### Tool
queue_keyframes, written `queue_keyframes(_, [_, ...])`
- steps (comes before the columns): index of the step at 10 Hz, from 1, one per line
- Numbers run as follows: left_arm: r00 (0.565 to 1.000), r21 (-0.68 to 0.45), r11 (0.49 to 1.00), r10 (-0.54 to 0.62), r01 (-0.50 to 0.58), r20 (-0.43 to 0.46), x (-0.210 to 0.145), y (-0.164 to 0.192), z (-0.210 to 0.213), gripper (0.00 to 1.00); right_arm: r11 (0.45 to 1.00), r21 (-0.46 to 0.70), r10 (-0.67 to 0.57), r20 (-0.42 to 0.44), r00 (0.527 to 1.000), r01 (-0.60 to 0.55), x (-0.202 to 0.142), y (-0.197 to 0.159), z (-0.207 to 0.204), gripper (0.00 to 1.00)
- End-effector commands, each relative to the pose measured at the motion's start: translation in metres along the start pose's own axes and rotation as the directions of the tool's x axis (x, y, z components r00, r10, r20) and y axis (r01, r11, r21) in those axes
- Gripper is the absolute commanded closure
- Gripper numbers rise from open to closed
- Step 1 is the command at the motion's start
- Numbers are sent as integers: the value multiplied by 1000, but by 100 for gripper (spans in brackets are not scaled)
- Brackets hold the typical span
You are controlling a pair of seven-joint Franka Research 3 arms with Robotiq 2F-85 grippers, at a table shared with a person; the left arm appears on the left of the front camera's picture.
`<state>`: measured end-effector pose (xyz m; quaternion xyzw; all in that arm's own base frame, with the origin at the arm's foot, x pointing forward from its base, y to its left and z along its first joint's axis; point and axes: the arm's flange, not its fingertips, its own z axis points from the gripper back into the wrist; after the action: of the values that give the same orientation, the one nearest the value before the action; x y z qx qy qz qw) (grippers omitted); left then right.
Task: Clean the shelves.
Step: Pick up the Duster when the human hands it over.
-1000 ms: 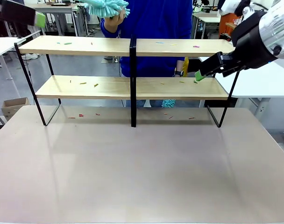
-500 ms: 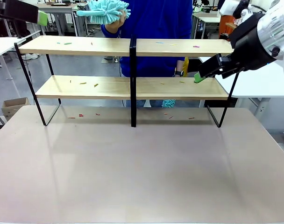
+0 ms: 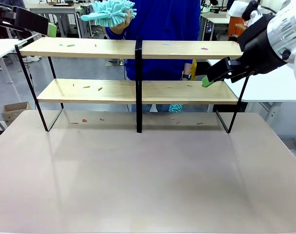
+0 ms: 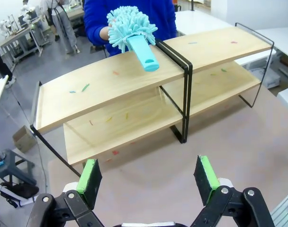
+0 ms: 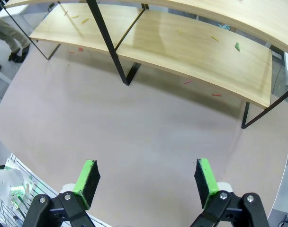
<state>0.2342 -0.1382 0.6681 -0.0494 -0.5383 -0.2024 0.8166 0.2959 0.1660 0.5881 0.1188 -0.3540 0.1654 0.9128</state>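
Left gripper (image 4: 148, 171) spread wide, empty, facing the shelves (image 4: 106, 85); at twelve o'clock a person's hand (image 3: 120, 23) holds a teal duster (image 4: 132, 29) above them. Right gripper (image 5: 146, 174) gapes wide, empty too.

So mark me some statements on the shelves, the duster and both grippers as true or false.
1. A hand holds the duster above the top board. True.
2. The left gripper is shut on the duster. False: it is open and empty, well apart from the duster.
3. Scraps lie on the top board and on the lower board. True.
4. The table has no scraps on it. False: a few lie on it to either side of the post.
5. The right gripper grips the post. False: it is open and empty, off toward the right end of the lower board.
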Motion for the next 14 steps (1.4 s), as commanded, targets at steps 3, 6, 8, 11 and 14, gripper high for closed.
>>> queue_keyframes(3, [1000, -17, 1000, 10, -10, -27, -40, 0, -2, 0, 999, 28, -23, -12, 1000, 23, -12, 3, -6, 0])
queue_keyframes(6, [996, -18, 999, 30, -31, -83, -35, -2, -9, 0, 1000, 24, -20, -12, 1000, 20, -12, 4, -5, 0])
queue_keyframes(8, [999, -7, 1000, 1, -2, -42, -5, -1, -4, 0, 999, 33, -38, 15, 999, 38, -15, 14, 9, 0])
queue_keyframes(11, [999, -7, 1000, 1, -2, -42, -5, -1, -4, 0, 993, 55, -109, 18, 994, 108, -24, 44, 42, 0])
queue_keyframes(14, [999, -7, 1000, 1, -2, -42, -5, -1, -4, 0, 997, 8, -75, 75, 994, 74, -24, 68, 52, 0])
